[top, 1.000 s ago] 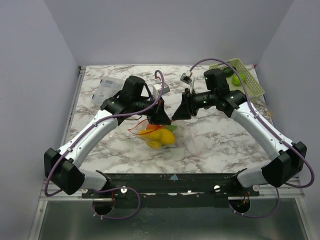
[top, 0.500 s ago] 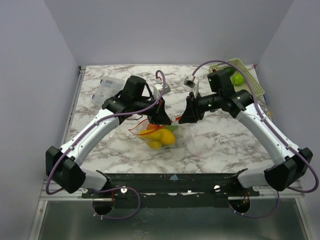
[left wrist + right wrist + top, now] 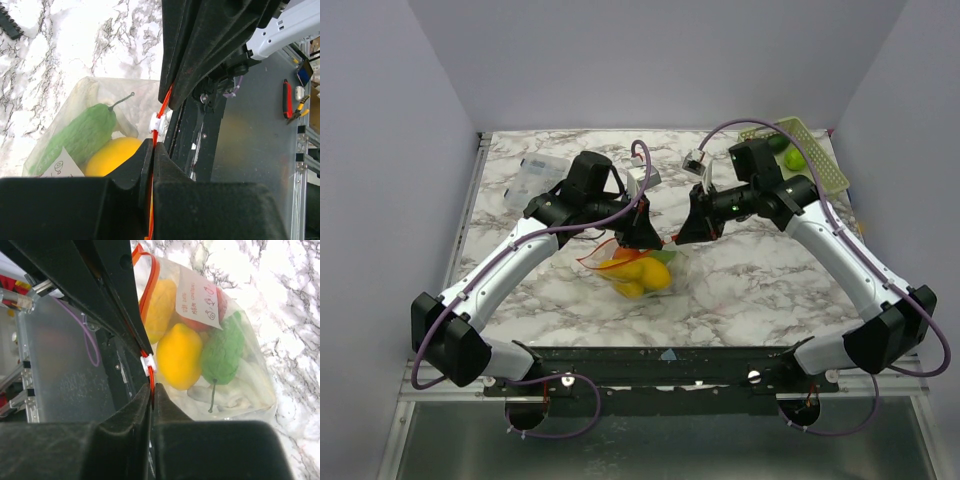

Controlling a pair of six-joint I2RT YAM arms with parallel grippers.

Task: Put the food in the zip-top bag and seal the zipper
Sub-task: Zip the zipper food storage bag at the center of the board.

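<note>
**A:** What does each pincer have hold of?

**B:** The left pincer [image 3: 152, 145] and the right pincer [image 3: 151, 386] are both pinched fully closed on the thin orange-red zipper strip [image 3: 166, 99]. The small white slider [image 3: 147, 362] sits on the strip just past their tips, between the two.

**A:** And the clear crinkly zip-top bag [image 3: 642, 278]?

**B:** It is directly beneath both pincers, loaded. A glossy yellow toy fruit [image 3: 180, 357] and a green toy vegetable [image 3: 222, 352] lie inside, behind a white paper label [image 3: 200, 297].

**A:** How will it handle?

**B:** I would judge the film limp and slippery, and the toys light but loose, so they will probably roll and drag the mouth askew. The strip is the only stiff part, so that is the place to grip, close beside the slider.

**A:** Anything in the way?

**B:** Mostly the pincers themselves, since they are nearly touching. The pale green slatted basket [image 3: 817, 160] is well off behind the right pincer. A clear plastic box [image 3: 533, 176] sits well beyond the left one on the marbled bench [image 3: 760, 285].
</note>
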